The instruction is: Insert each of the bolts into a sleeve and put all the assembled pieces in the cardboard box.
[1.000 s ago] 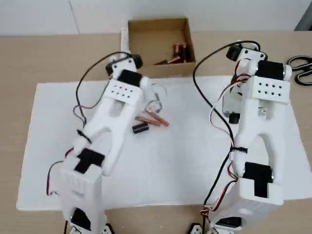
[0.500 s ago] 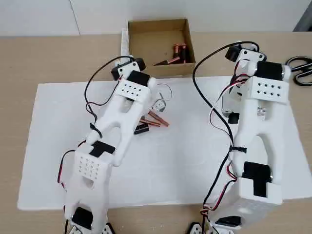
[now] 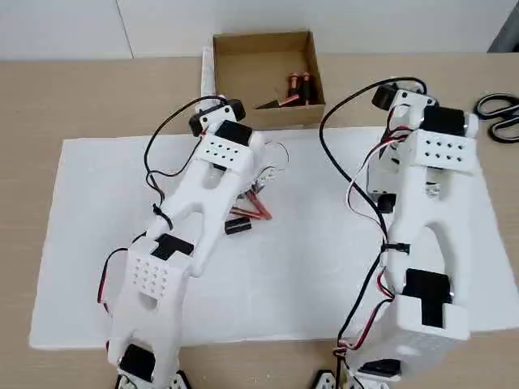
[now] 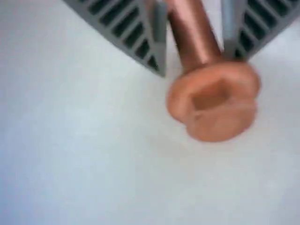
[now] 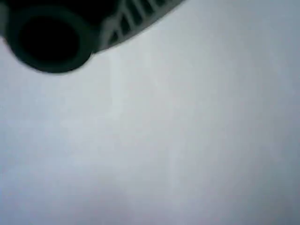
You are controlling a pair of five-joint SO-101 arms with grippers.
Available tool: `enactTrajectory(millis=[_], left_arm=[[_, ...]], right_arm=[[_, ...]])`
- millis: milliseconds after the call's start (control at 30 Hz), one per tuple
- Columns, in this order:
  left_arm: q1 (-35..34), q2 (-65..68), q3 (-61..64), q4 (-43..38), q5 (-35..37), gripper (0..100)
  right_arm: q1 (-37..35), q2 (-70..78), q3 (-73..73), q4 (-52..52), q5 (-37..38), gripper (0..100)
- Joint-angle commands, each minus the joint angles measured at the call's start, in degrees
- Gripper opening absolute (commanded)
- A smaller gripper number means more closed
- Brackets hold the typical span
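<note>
Wooden bench carries a white mat, with the cardboard box just beyond its far edge, assembled pieces inside. Left gripper clamps a copper bolt over the mat near a loose sleeve. Right gripper, near the mat's right edge, holds a black sleeve.

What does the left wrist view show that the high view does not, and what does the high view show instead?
From the left wrist view: a copper bolt seen head-on, its shaft pinched between the left gripper's ribbed fingers. From the high view: the cardboard box with pieces inside, a loose black sleeve, scissors and both arms. In both: the white sheet under the gripper.
</note>
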Motion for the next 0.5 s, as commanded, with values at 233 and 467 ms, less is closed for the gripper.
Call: enactTrajectory(millis=[233,467], left_arm=[[1.4,-1.5,-2.9,-0.3,-0.3,1],[5.1,-1.5,-11.8,2.8,-3.6,1]], right_arm=[[0.2,-3.8,-0.1,-0.8,-0.8,0.5],[0.2,-3.8,-0.1,-0.7,-0.8,0.5]])
